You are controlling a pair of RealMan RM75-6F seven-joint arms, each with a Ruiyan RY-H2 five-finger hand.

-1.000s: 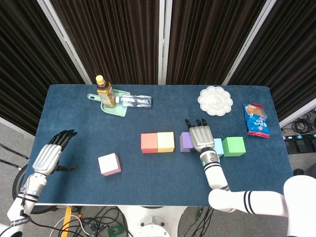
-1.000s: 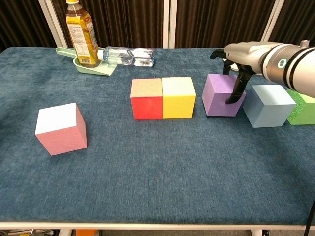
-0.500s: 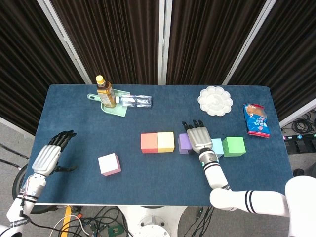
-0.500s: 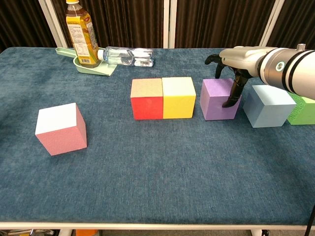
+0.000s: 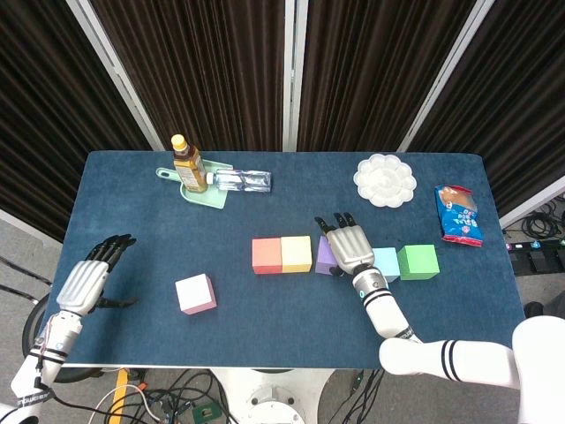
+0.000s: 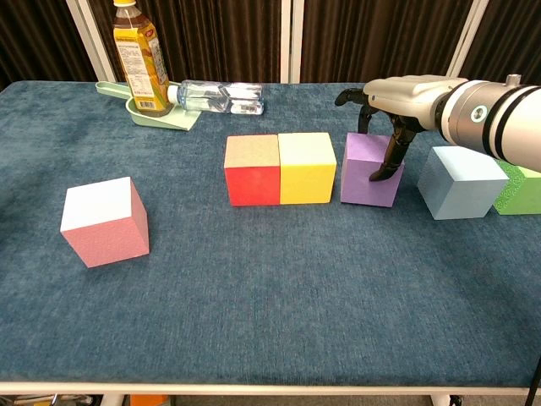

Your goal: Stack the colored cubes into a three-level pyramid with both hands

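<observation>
Blue tabletop (image 6: 254, 288): right hand (image 6: 397, 101) fingers clamped on purple cube (image 6: 363, 173), left hand (image 5: 84, 283) fingers apart.

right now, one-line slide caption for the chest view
Right hand on the purple cube, beside the red and yellow cubes.

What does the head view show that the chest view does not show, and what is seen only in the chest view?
Only the head view shows the left hand, held at the table's left edge with nothing in it, plus the white palette and the blue snack bag.

Only the chest view shows the cubes' front faces and the right hand's fingers reaching down over the purple cube.

Both show the right hand, the red cube touching the yellow cube, and the pink cube standing apart.
</observation>
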